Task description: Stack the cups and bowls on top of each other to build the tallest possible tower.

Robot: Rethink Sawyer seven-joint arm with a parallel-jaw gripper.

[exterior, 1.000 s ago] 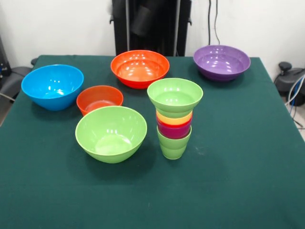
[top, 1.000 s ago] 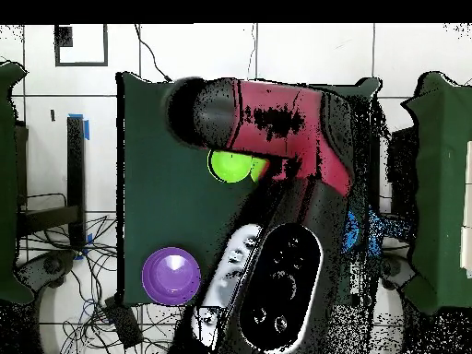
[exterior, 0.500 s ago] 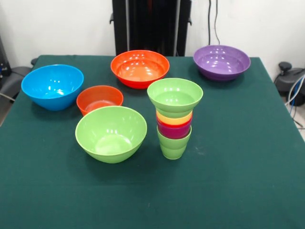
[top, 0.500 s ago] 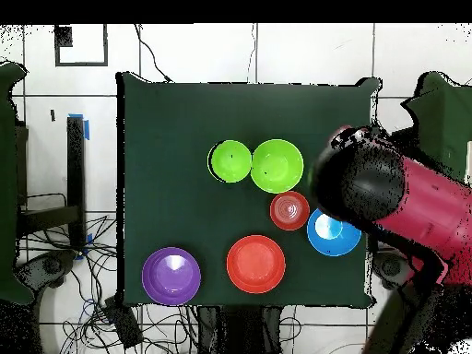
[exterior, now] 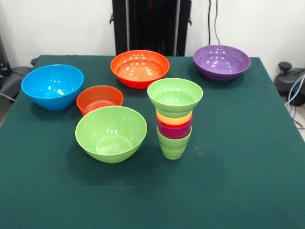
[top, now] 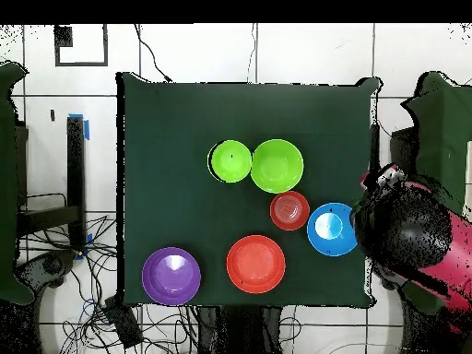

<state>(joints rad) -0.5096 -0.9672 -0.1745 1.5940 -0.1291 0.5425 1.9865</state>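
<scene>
The tower (exterior: 174, 119) of shiny plastic cups w/ a small green bowl on top stands just beside the big green plastic bowl (exterior: 111, 133); cups nest so it stays up. Red robot arm (top: 415, 235) sits off the table; can't tell its jaws.

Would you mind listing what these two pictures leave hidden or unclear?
- End effector: absent from the front view; in the overhead view the arm at the table's edge covers it, so its state cannot be told.
- Tower: the overhead view shows only its top light-green bowl; the cups beneath are hidden.
- Purple cup: the front view shows only a red-purple band, nested, so it cannot be told apart from the red one.
</scene>
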